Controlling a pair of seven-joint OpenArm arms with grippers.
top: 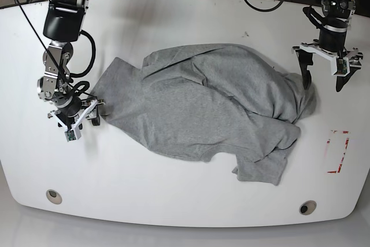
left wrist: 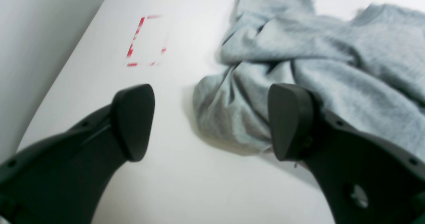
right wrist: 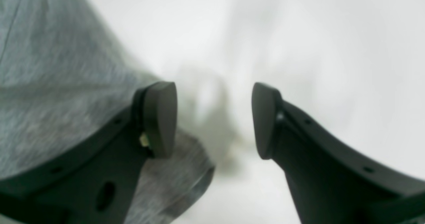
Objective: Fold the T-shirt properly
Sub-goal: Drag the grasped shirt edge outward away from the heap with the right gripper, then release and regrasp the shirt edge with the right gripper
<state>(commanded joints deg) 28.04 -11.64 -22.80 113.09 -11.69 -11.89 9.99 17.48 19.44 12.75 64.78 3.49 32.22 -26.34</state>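
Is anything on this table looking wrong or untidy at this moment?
Yes: the T-shirt lies crumpled across the white table, wrinkled and bunched, not spread flat. Both grippers, left and right, have open jaws at its edges, holding nothing.

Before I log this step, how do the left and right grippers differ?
The left gripper hangs by the T-shirt at the edge nearest the red marks; the right gripper is at the opposite edge. The left one's fingers gape wider than the right's. Both are open and hold nothing.
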